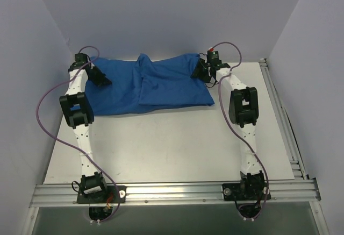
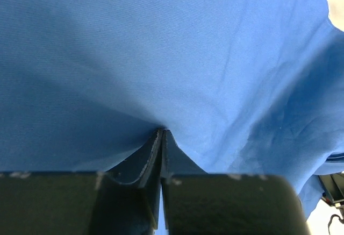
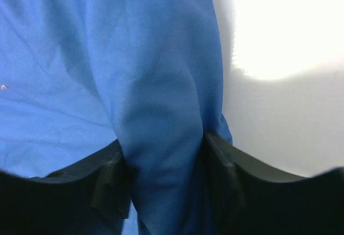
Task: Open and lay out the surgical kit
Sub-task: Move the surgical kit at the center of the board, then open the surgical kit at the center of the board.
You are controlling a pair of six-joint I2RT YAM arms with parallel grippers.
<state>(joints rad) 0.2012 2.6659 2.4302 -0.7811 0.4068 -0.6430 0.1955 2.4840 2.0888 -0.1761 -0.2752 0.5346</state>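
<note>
The royal-blue cloth wrap lies spread across the back left and middle of the white table. My left gripper is at the wrap's left edge. In the left wrist view it is shut on a pinch of the cloth. My right gripper is at the wrap's far right corner. In the right wrist view its jaws stand apart around a thick fold of the cloth, which fills the gap between them. The wire-mesh tray and the steel instruments are hidden.
Grey walls enclose the table at the back and on both sides. An aluminium rail runs along the right edge and another along the front, where the arm bases are bolted. Purple cables loop beside both arms.
</note>
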